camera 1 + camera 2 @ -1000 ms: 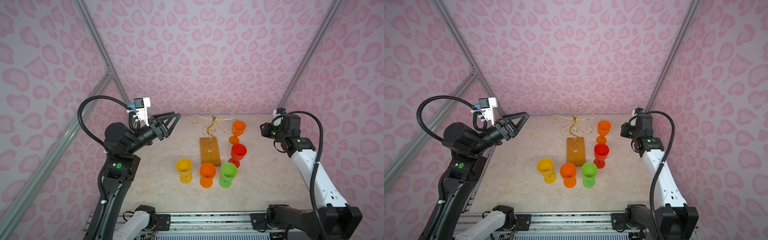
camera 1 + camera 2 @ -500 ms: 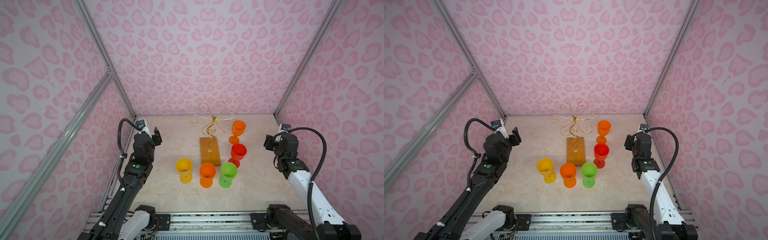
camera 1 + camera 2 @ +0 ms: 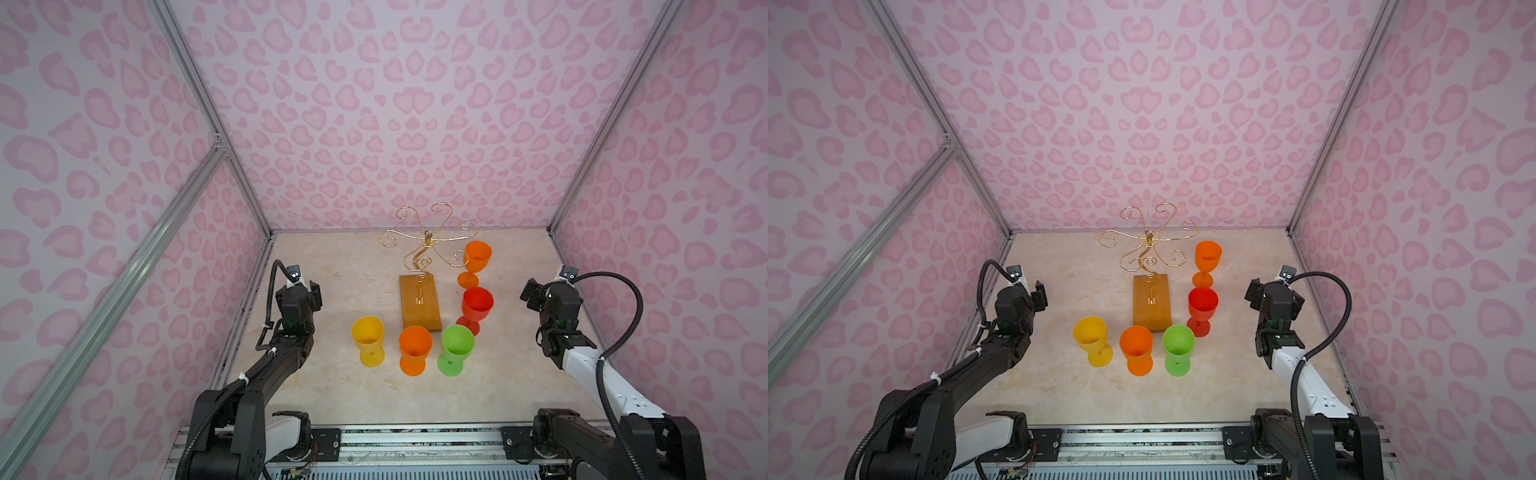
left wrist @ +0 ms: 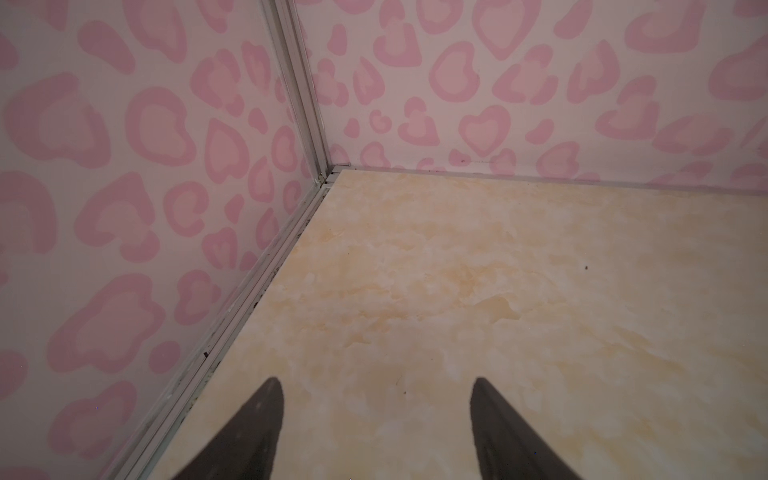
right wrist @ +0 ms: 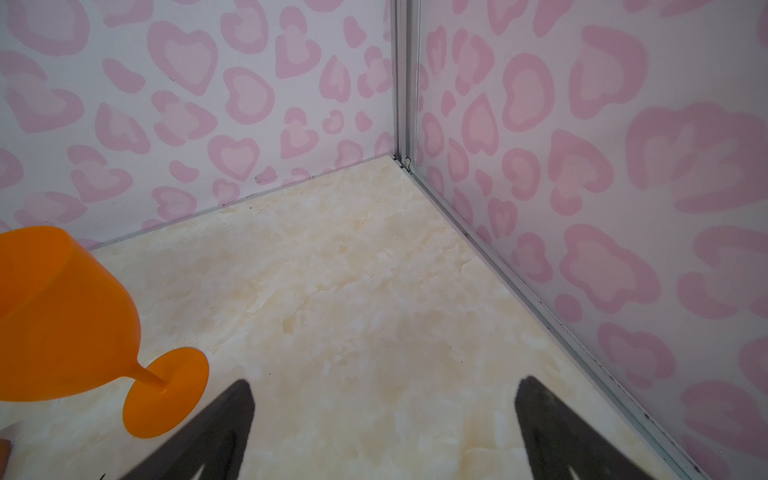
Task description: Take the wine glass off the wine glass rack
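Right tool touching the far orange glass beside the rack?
Apart. In a top view, bare table separates the right tool from the far orange glass. The right wrist view also shows the open tool short of its foot.

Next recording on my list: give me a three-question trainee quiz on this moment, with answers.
1. True or false: a glass hangs from the wine glass rack.
2. How many glasses stand upright on the table?
3. The right gripper is: A) shut on a glass; B) open and empty; C) touching the rack.

Key:
1. False. Its wire arms are bare.
2. Five: yellow glass, near orange glass, green glass, red glass, far orange glass.
3. B.
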Motion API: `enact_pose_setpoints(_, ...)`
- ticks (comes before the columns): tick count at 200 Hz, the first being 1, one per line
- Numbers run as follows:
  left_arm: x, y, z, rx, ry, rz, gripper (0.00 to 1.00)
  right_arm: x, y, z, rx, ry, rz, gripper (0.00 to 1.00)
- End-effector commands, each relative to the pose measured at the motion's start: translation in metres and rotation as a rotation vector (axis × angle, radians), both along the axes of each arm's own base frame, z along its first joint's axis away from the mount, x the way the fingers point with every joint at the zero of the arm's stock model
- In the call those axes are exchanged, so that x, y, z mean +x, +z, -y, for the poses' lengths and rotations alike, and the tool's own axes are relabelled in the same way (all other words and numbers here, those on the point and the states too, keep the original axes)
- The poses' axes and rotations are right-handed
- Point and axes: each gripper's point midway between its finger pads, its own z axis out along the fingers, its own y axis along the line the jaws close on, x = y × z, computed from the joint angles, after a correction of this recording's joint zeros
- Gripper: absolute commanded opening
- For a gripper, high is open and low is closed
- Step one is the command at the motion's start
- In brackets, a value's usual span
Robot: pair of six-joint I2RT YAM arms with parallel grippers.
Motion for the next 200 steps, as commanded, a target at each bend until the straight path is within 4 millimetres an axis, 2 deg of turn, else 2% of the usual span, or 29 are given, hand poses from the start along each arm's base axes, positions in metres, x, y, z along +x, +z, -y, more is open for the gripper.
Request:
enact_pose_setpoints(1, 0.01, -0.01, -0.001, -0.068, -0.025, 0.038, 0.73, 0.004, -0.002, 0.003, 0.002, -0.019, 0.033, 0.98)
enact_pose_setpoints(28, 0.013, -0.031, -0.009, -0.111, -0.003, 0.061, 0.74, 0.011, -0.017, -0.001, -0.004, 0.01, 0.006, 0.98)
enact_pose_setpoints(71, 0.016, -0.033, -0.008, -0.113, -0.013, 0.037, 0.77, 0.019, -0.032, -0.006, -0.052, 0.052, 0.038, 0.98)
enact_pose_setpoints(93, 0.015, -0.033, -0.008, -0.112, -0.012, 0.038, 0.79, 0.029, -0.04, -0.016, -0.123, 0.105, 0.018, 0.98)
enact_pose_setpoints(121, 0.009, -0.031, -0.01, -0.116, -0.001, 0.073, 0.79, 0.031, -0.046, -0.029, -0.191, 0.135, 0.024, 0.98)
enact_pose_setpoints(134, 0.005, -0.031, -0.011, -0.116, 0.002, 0.1, 0.82, 0.031, -0.052, -0.038, -0.227, 0.157, 0.018, 0.98)
enact_pose_setpoints(146, 0.0, -0.033, -0.011, -0.11, 0.001, 0.13, 0.91, 0.029, -0.058, -0.043, -0.266, 0.152, 0.021, 0.98)
enact_pose_setpoints(151, -0.001, -0.034, -0.01, -0.106, -0.004, 0.135, 0.96, 0.028, -0.055, -0.043, -0.279, 0.13, 0.046, 0.98)
enact_pose_setpoints(161, -0.001, -0.034, -0.01, -0.103, 0.002, 0.128, 1.0, 0.026, -0.056, -0.04, -0.262, 0.116, 0.028, 0.98)
enact_pose_setpoints(193, -0.001, -0.034, -0.01, -0.1, 0.002, 0.131, 0.97, 0.023, -0.059, -0.026, -0.228, 0.05, 0.058, 0.98)
enact_pose_setpoints(200, -0.001, -0.034, -0.009, -0.1, 0.0, 0.133, 0.97, 0.02, -0.069, -0.022, -0.198, 0.043, 0.041, 0.99)
